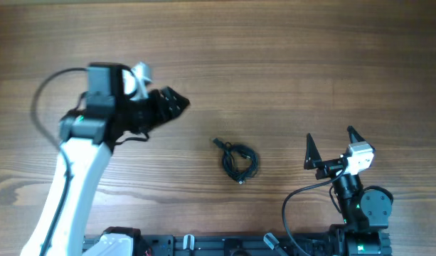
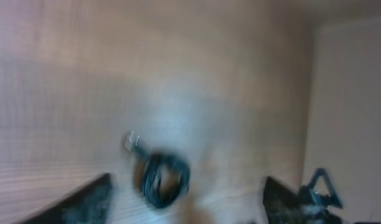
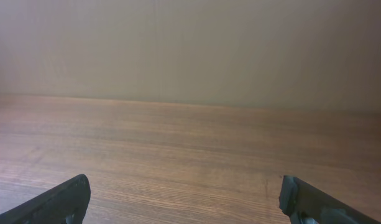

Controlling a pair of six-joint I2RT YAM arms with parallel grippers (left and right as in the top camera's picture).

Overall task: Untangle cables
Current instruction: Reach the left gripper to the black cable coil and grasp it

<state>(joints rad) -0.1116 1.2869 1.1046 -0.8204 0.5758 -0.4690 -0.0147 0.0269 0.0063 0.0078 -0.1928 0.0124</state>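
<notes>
A small coiled dark cable [image 1: 237, 159] with a plug end lies on the wooden table near the middle. It also shows, blurred, in the left wrist view [image 2: 160, 176]. My left gripper [image 1: 176, 104] is open and empty, up and to the left of the cable, apart from it; in its own view the gripper [image 2: 185, 198] has wide-spread fingers. My right gripper [image 1: 331, 141] is open and empty at the right, apart from the cable. In the right wrist view the gripper [image 3: 185, 198] shows only bare table between its fingers.
The table's far edge meets a plain wall in the right wrist view [image 3: 190, 56]. The arm bases and a black rail [image 1: 232, 245] run along the front edge. The right arm [image 2: 319, 191] shows at the left wrist view's lower right.
</notes>
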